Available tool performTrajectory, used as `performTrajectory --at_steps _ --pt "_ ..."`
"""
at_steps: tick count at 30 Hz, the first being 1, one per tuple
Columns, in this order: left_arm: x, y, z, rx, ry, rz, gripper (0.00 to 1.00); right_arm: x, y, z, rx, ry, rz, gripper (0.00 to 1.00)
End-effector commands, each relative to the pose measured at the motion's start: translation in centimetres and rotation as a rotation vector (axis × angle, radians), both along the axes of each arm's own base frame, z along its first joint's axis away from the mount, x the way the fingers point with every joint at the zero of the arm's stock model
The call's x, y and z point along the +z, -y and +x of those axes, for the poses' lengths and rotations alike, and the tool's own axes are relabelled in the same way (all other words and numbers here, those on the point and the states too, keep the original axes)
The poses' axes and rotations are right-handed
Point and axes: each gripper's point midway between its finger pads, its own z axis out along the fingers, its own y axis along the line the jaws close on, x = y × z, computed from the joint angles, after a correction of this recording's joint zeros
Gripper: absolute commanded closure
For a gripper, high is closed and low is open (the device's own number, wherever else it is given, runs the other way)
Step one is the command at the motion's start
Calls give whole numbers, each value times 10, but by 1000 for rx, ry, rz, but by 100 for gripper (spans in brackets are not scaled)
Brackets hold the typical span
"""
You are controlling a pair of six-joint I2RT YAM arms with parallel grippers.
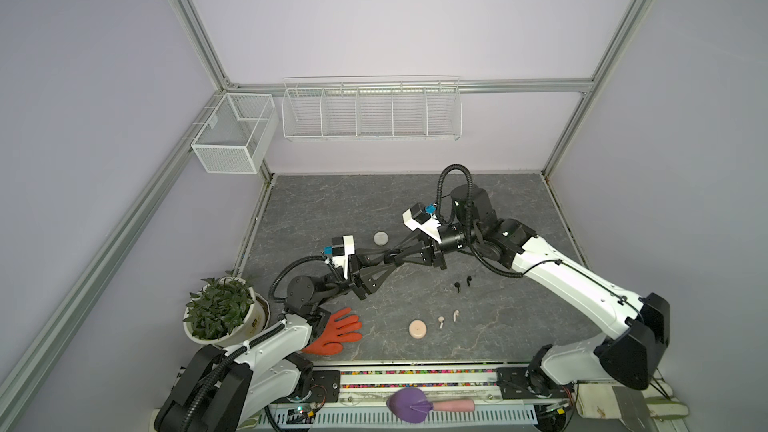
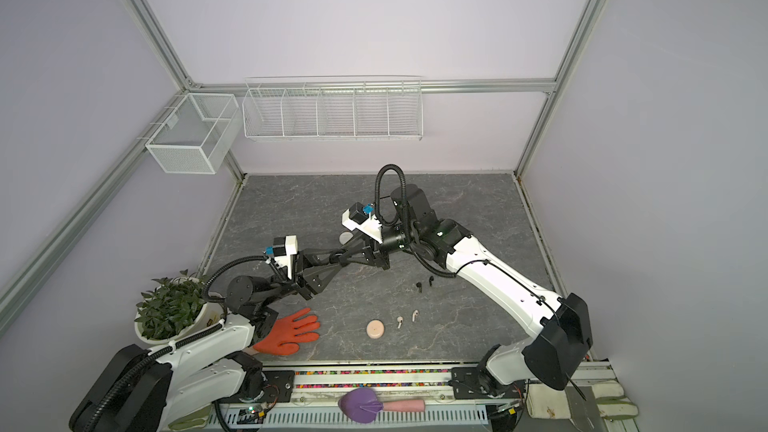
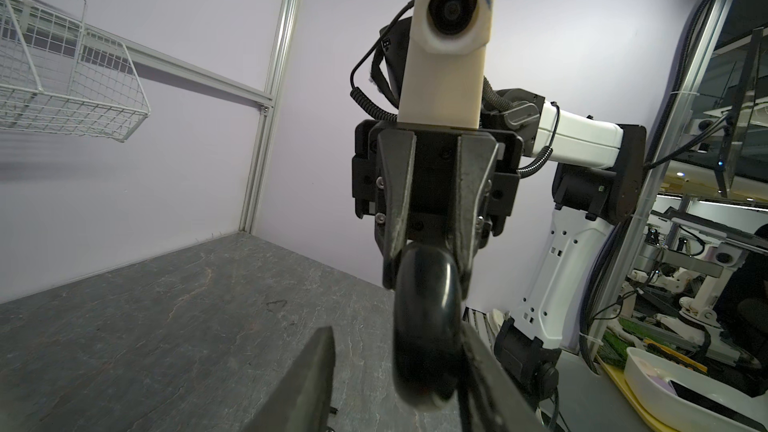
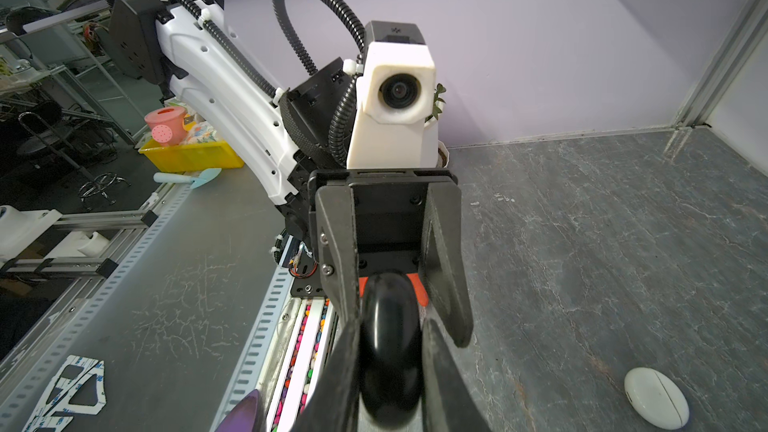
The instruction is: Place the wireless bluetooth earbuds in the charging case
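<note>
The right gripper (image 3: 428,280) was clamped across the black charging case (image 3: 428,326), 1 finger on each broad face, holding it on edge in the air above the table (image 1: 332,209); the left gripper (image 4: 405,330) faced it nose to nose with its jaws parted, at least 1 finger clear of the case, so it carried nothing. The case looked shut, though I could not tell for certain.

It seemed rigid, light and glossy, with rounded edges, so a pinch near the rim would likely let it slip or twist; the flat faces, close to the middle, looked the safer hold, leaving the lid seam free.

In a top view the 2 black earbuds (image 1: 457,285) lay on the table near the right forearm, well apart from the case; 2 pale earbuds (image 1: 441,321) lay just beside a pink case (image 1: 417,328); a white case (image 1: 380,238) sat beyond the grippers.

Each earbud looked tiny, hard and smooth, apt to skid or flick away; a light pinch across the bulb, with the stem left free to enter its socket, seemed best.
</note>
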Motion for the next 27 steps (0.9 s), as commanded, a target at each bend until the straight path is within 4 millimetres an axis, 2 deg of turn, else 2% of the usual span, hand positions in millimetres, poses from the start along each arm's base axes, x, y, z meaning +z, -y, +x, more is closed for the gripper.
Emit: performTrajectory --at_steps 1,15,27 --pt "5 8 -8 -27 80 32 53 9 1 -3 32 9 15 83" --pt "13 11 -18 -11 198 71 55 5 2 1 25 -9 -5 84" --pt "13 13 -18 -22 196 67 80 4 1 1 26 -17 -9 85"
